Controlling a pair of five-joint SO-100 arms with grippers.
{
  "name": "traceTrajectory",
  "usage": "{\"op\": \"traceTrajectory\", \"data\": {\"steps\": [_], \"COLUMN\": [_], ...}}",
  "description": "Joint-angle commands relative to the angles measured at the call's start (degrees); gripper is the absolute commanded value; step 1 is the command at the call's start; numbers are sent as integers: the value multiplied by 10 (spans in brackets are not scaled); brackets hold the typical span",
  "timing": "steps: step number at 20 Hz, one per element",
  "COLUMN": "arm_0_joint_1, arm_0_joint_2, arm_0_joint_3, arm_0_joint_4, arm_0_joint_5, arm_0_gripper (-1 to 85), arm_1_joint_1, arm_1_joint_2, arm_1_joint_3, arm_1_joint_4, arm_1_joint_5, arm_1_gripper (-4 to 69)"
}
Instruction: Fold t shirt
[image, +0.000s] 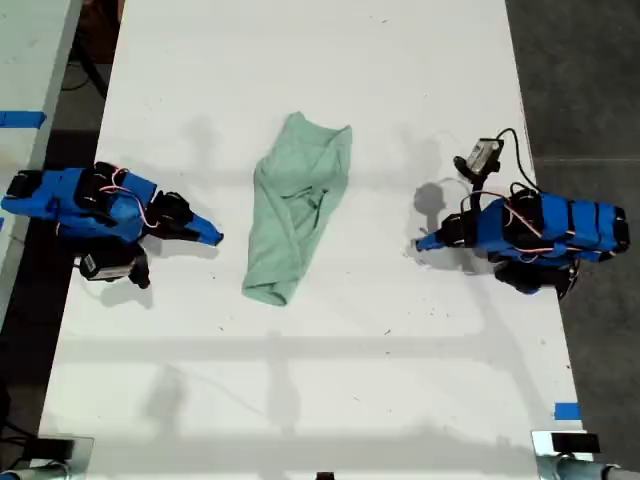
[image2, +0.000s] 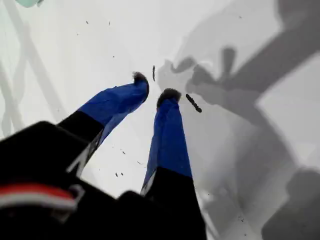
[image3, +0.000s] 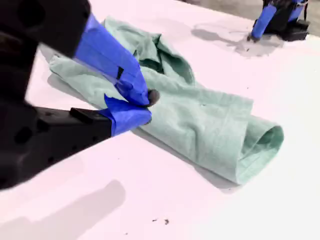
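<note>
The t shirt is a pale mint-green garment, bunched into a long wrinkled strip in the middle of the white table, with a small dark mark near its centre. My second gripper is at the exterior view's left, pointing at the shirt and a short way from its edge. In the second wrist view its jaws are shut on nothing, with the t shirt just beyond. My first gripper is at the exterior view's right, farther from the cloth. Its fingertips stand slightly apart over bare table, and a corner of the t shirt barely shows.
The white table ends at dark floor on the exterior view's right. A small module on a cable sits behind the first arm. A blue tape mark lies near the table's front corner. A second table borders the exterior view's left.
</note>
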Motion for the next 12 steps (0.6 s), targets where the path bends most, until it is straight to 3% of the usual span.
{"op": "traceTrajectory", "data": {"steps": [1,4,6,8,10,12], "arm_0_joint_1": [-29,-55,-62,-47,-27,0], "arm_0_joint_2": [-182,-468,-572,-627,-639,-595], "arm_0_joint_3": [-155,-391,-489,-540,-513,-402], "arm_0_joint_4": [4,45,27,13,-29,-121], "arm_0_joint_5": [18,86,149,174,153,122], "arm_0_gripper": [-2,63,151,170,186,187], "arm_1_joint_1": [11,-11,-34,-54,-70,-81], "arm_1_joint_2": [-161,-511,-726,-919,-1084,-1208], "arm_1_joint_3": [-140,-386,-585,-787,-969,-1109], "arm_1_joint_4": [-58,-110,-79,-32,6,26], "arm_1_joint_5": [-1,-24,-38,-55,-70,-77], "arm_1_gripper": [78,93,129,187,238,281]}}
